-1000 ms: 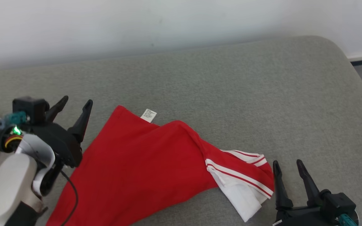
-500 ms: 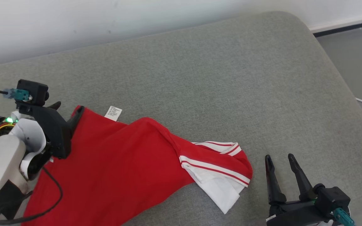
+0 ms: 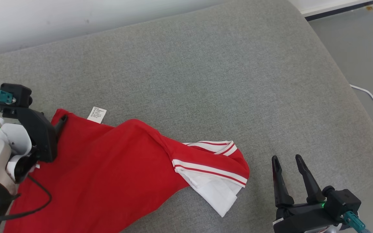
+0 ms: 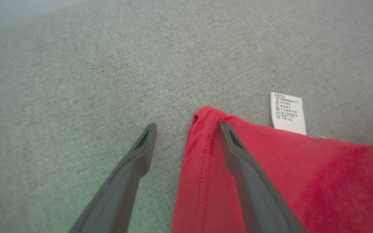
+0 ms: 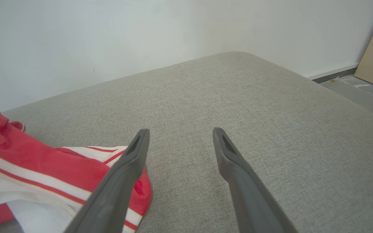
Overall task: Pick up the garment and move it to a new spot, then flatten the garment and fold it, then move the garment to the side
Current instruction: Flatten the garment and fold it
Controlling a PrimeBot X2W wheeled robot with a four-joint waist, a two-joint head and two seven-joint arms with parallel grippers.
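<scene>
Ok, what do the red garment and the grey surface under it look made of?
Red garment: soft matte knit, likely cotton jersey; it drapes in folds, with a stitched hem and sewn-in care label. Grey surface: padded cushion in matte woven upholstery cloth; flecked weave and rounded corner show.

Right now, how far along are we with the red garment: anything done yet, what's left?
Done: nothing I can confirm; the red garment lies rumpled on the grey cushion, striped sleeve bunched over. In hand: the left gripper is open, straddling the hem corner by the care label; the right gripper is open beside the sleeve, apart from it. Left: grip, flatten, fold, move aside.
</scene>
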